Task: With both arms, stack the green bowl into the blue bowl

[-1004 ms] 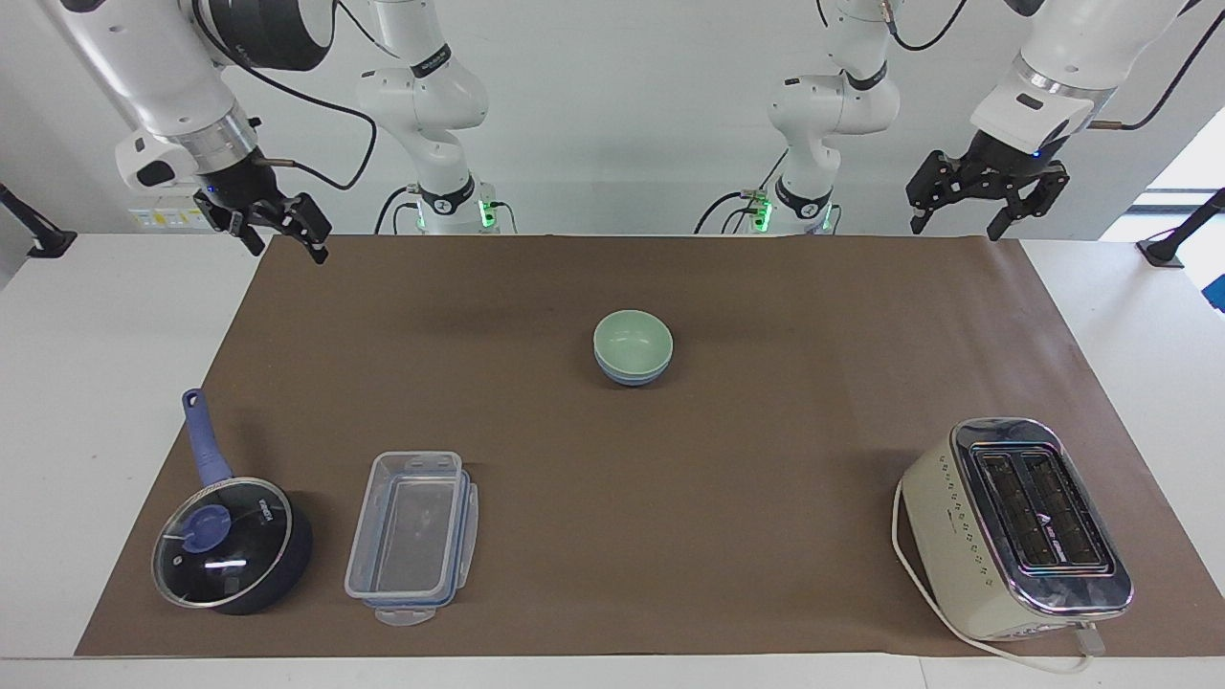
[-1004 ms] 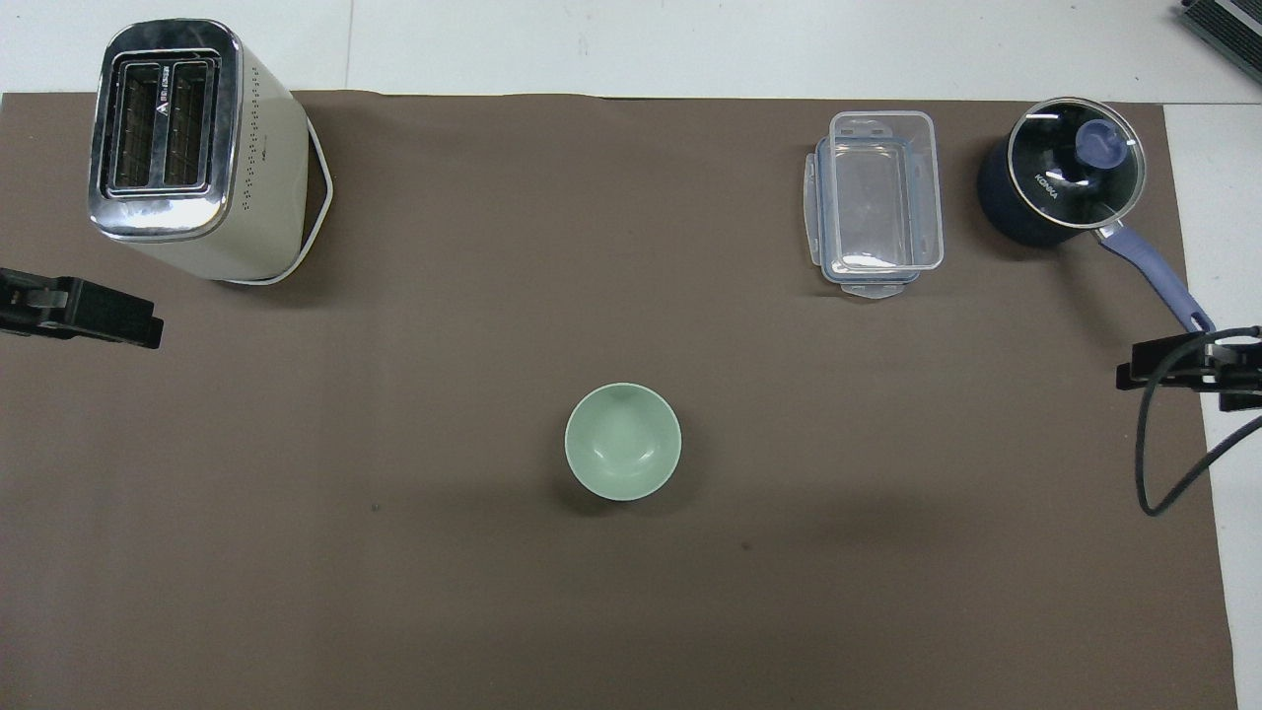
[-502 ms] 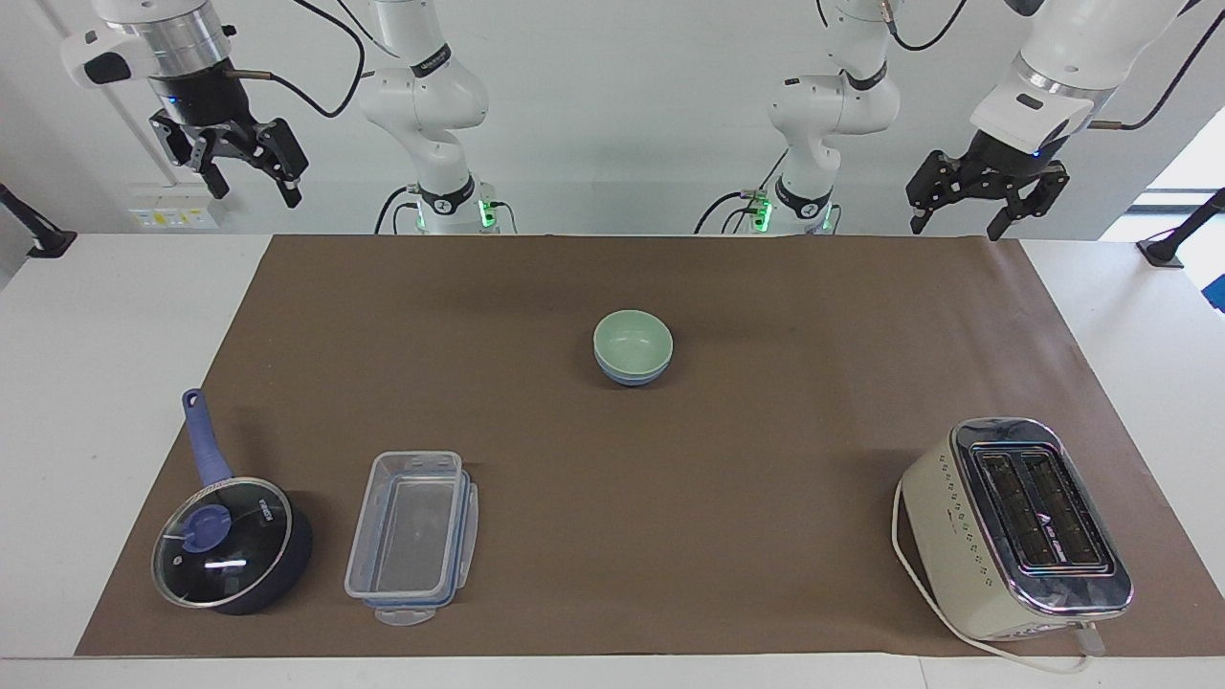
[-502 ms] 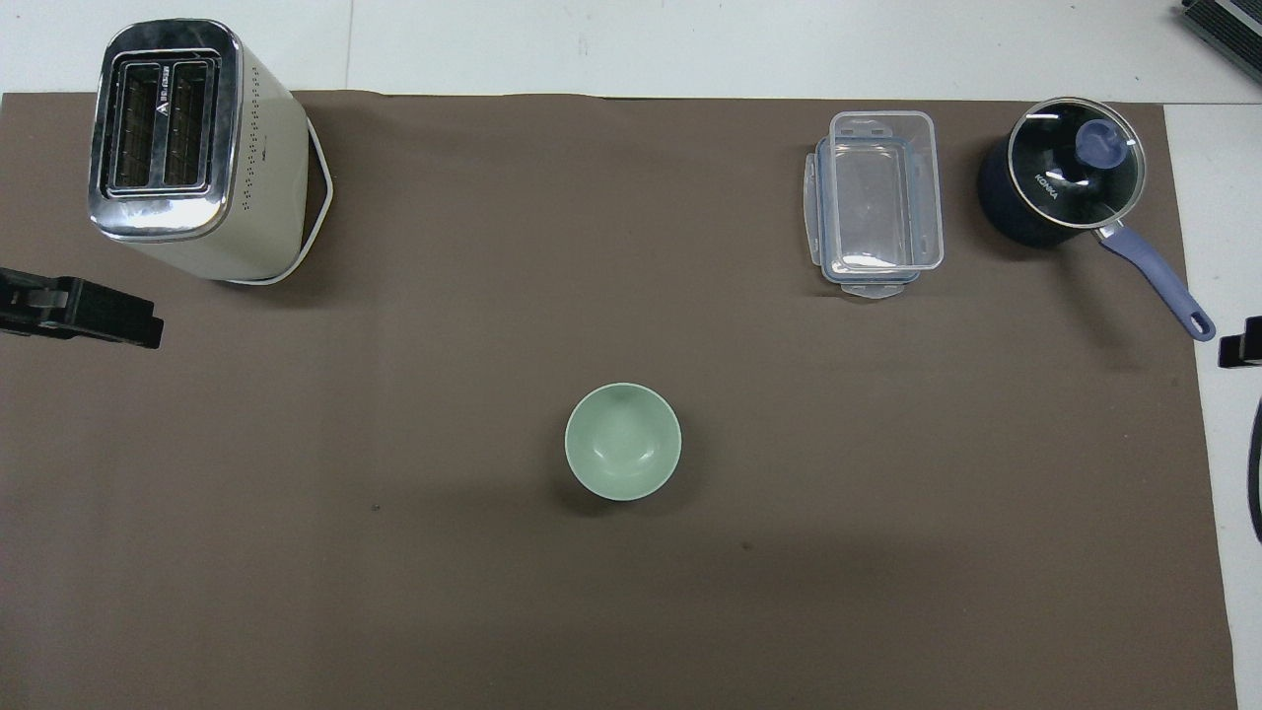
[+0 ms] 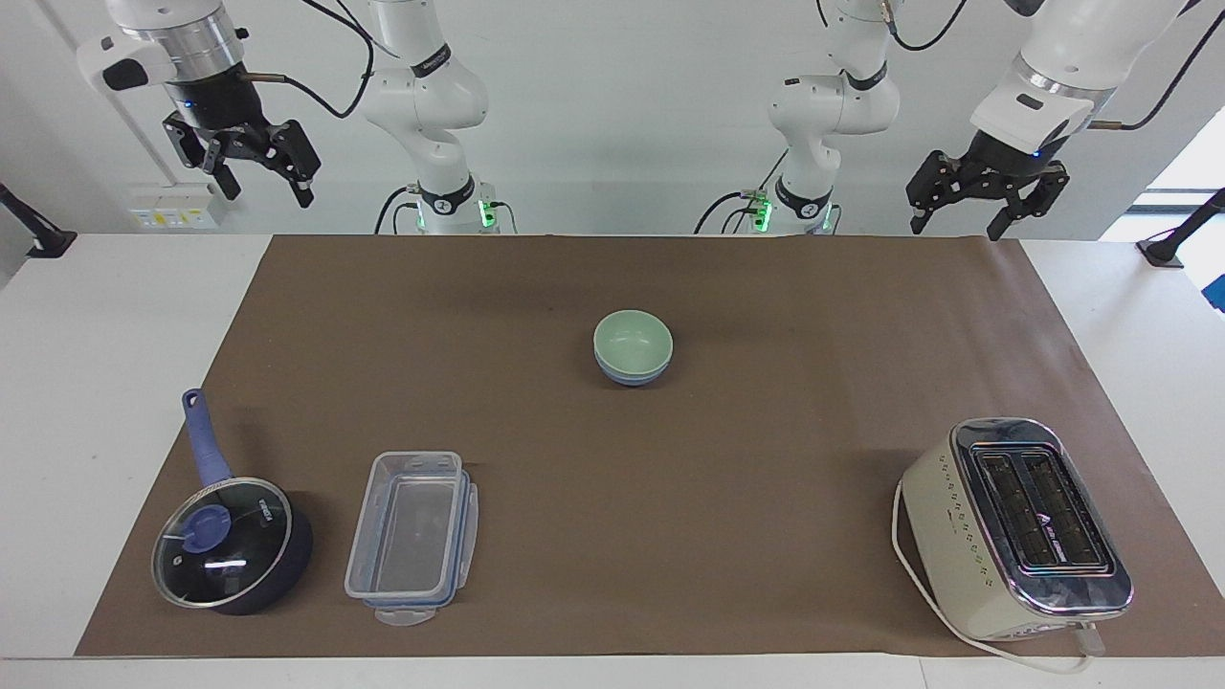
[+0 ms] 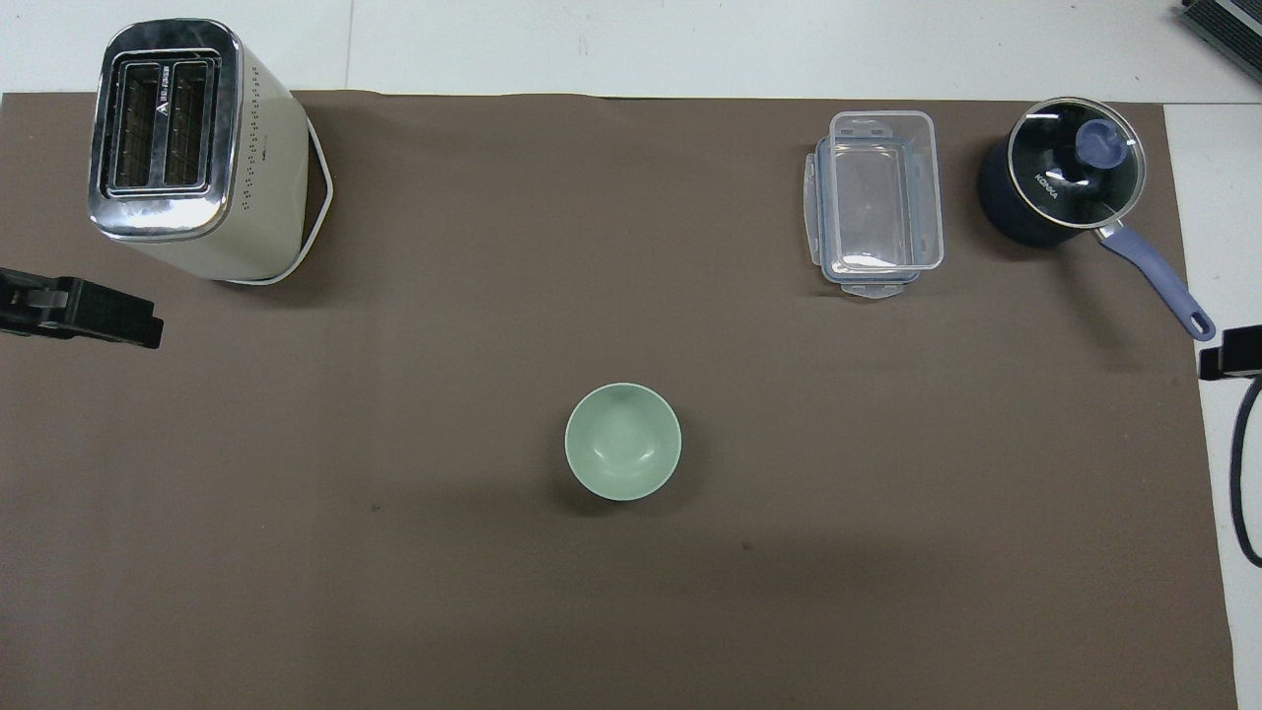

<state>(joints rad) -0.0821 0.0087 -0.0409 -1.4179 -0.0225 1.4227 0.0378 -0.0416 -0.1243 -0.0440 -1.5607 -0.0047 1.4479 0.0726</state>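
Observation:
The pale green bowl (image 5: 633,338) sits nested inside the periwinkle-blue bowl (image 5: 627,377) at the middle of the brown mat. From overhead only the green bowl (image 6: 622,441) shows; the blue bowl is hidden under it. My right gripper (image 5: 266,189) hangs open and empty, high above the table edge at the right arm's end. My left gripper (image 5: 957,225) hangs open and empty above the mat's side at the left arm's end. Both are well apart from the bowls. In the overhead view only the tips of the left gripper (image 6: 79,311) and right gripper (image 6: 1232,360) show at the edges.
A cream toaster (image 5: 1019,526) stands farther from the robots at the left arm's end. A clear lidded container (image 5: 413,536) and a dark-blue saucepan (image 5: 230,544) with a glass lid stand farther out at the right arm's end.
My right gripper has risen higher, almost straight up. The left arm and the bowls have not moved.

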